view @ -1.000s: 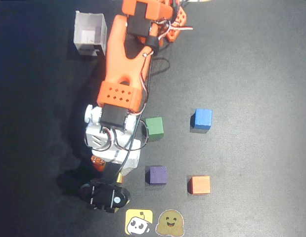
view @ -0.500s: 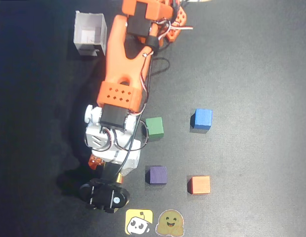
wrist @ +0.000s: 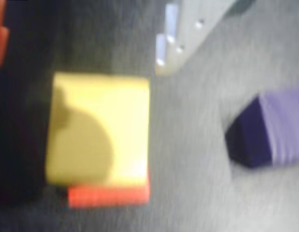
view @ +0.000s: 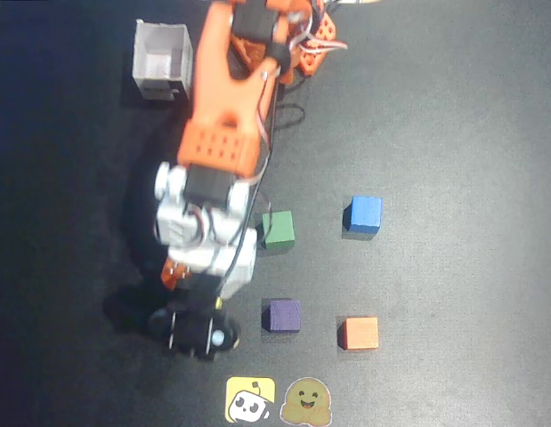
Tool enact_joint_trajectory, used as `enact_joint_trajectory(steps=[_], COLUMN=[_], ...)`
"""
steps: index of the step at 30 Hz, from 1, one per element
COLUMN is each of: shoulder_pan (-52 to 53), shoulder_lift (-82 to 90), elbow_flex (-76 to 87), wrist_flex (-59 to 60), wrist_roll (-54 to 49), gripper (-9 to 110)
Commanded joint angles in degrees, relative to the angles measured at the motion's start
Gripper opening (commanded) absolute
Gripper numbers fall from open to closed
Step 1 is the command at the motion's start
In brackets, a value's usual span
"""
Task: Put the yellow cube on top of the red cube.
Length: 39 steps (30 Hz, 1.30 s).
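Now the yellow cube (wrist: 98, 130) is sitting over the red cube (wrist: 109, 195) in the wrist view, offset, so squaring it matters; the jaws are part open.

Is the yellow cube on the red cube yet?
On. In the wrist view the yellow cube covers the red cube, only a red strip showing below it. Whether the fingers have let go, cannot tell.

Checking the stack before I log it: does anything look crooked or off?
Slightly. In the wrist view the yellow cube sits on the red cube but offset, leaving a red strip showing along one edge. The view is blurred. Nothing looks spilled or damaged.
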Motion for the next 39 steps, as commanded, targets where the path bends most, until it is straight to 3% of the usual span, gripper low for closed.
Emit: enact_joint_trajectory(steps=[1, 6, 10, 21, 30, 39], shoulder_pan=[-0.3, -0.6, -1.8, -4.9, -8.2, -9.1], shoulder_lift=[12.3, 32.1, 43.2, 65.2, 95.4, 96.4], elbow_flex=[8.3, 28.7, 39.3, 59.0, 77.5, 77.4], wrist_flex=[-2.5, -6.9, -7.6, -7.3, -0.8, 6.3], wrist_roll=[-1.4, -5.2, -6.8, -7.7, -7.4, -8.6], gripper=[22, 5, 0, 0, 0, 0])
